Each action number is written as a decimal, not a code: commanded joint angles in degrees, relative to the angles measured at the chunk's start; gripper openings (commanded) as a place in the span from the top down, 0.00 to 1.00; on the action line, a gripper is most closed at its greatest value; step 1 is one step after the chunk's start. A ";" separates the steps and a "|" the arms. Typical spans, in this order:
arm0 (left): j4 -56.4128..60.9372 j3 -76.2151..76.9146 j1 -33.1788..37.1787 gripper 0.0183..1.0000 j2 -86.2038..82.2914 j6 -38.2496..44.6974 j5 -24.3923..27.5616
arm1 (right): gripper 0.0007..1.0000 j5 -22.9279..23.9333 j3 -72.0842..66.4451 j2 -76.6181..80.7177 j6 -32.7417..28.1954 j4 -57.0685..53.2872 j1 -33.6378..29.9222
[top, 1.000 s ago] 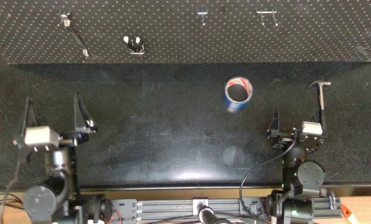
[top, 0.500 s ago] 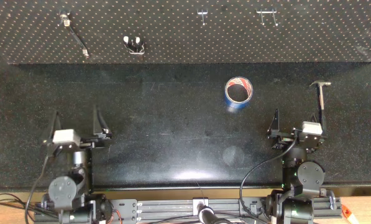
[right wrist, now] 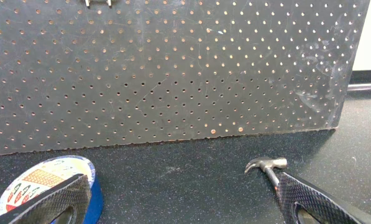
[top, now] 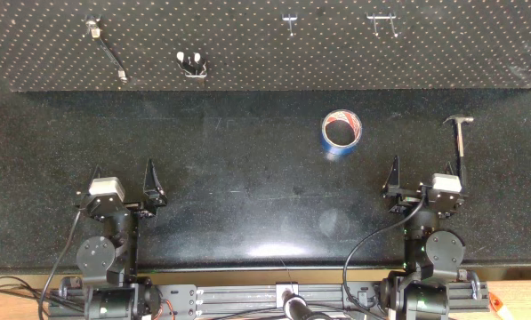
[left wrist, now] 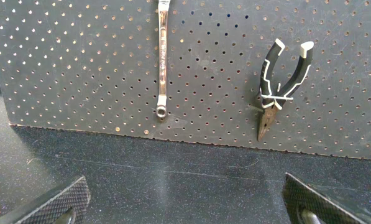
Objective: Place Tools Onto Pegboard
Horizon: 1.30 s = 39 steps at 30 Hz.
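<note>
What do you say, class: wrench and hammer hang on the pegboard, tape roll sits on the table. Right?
No: wrench and pliers hang on the pegboard (left wrist view). The hammer lies on the table, like the tape roll (top view).

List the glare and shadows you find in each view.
Top view: a bright glare patch on the table toward the arms' bases. Left wrist view: even light, no hard shadows behind the wrench or pliers. Right wrist view: a pale sheen on the pegboard behind the hammer.
</note>
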 commanded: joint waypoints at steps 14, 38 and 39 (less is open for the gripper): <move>-0.61 -0.04 -0.24 0.00 -0.57 -0.72 0.63 | 0.03 -0.52 -0.22 -0.61 -0.61 -0.31 -0.28; -0.61 -0.04 -0.24 0.00 -0.57 -0.72 0.63 | 0.03 -0.33 -0.13 0.20 -0.39 0.55 0.26; -0.61 -0.04 -0.24 0.00 -0.57 -0.72 0.63 | 0.03 -0.33 0.81 1.95 -0.39 1.18 0.26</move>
